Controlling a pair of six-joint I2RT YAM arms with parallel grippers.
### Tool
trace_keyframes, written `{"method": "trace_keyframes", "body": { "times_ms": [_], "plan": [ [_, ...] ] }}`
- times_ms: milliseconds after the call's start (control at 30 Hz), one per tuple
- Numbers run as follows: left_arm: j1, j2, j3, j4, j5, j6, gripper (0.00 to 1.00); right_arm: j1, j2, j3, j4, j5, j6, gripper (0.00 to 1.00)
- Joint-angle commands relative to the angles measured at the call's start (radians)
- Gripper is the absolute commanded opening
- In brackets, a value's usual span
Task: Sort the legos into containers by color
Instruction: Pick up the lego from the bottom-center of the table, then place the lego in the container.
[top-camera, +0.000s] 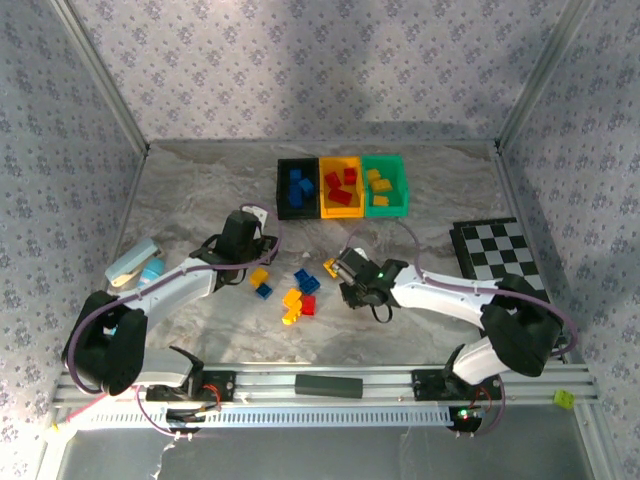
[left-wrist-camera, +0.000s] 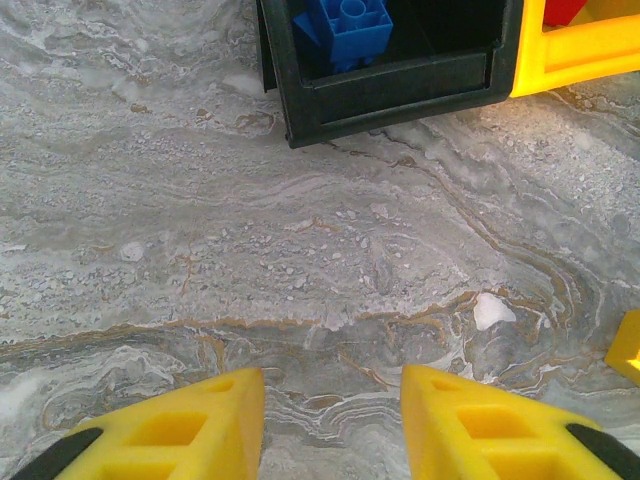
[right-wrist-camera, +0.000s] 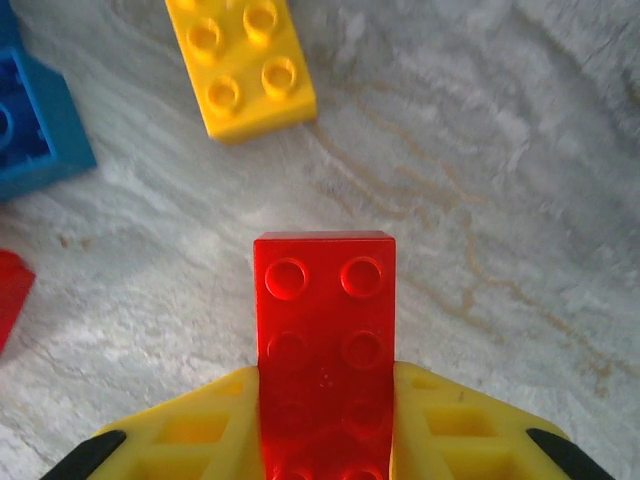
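Three containers stand in a row at the back: a black bin (top-camera: 297, 188) holding blue legos, a yellow-orange bin (top-camera: 340, 186) holding red ones, and a green bin (top-camera: 385, 185) holding yellow ones. Loose legos lie mid-table: yellow (top-camera: 259, 276), blue (top-camera: 306, 281), red (top-camera: 308, 305). My right gripper (top-camera: 347, 276) (right-wrist-camera: 325, 400) is shut on a red lego (right-wrist-camera: 323, 320) just above the table, with a yellow lego (right-wrist-camera: 240, 60) and a blue lego (right-wrist-camera: 30, 120) beyond it. My left gripper (top-camera: 250, 225) (left-wrist-camera: 332, 385) is open over bare table, short of the black bin (left-wrist-camera: 400, 85).
A checkered board (top-camera: 497, 250) lies at the right. A flat black bar (top-camera: 328, 386) rests on the front rail between the arm bases. A white and blue object (top-camera: 135, 265) sits at the left wall. Patterned walls close in three sides.
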Motion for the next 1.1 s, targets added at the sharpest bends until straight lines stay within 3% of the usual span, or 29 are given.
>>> {"method": "trace_keyframes", "body": {
  "times_ms": [0, 333, 667, 1067],
  "plan": [
    [0.007, -0.010, -0.001, 0.017, -0.008, -0.014, 0.40, -0.039, -0.028, 0.051, 0.029, 0.000, -0.048, 0.31],
    [0.008, 0.006, -0.005, 0.037, 0.022, -0.028, 0.40, -0.280, 0.110, 0.269, 0.112, -0.187, -0.146, 0.32],
    [0.008, -0.006, -0.008, 0.032, 0.017, -0.026, 0.40, -0.408, 0.363, 0.609, 0.037, -0.302, -0.213, 0.34],
    [0.008, -0.015, -0.008, 0.026, 0.015, -0.025, 0.40, -0.487, 0.597, 0.997, -0.151, -0.263, -0.272, 0.32]
  ]
}}
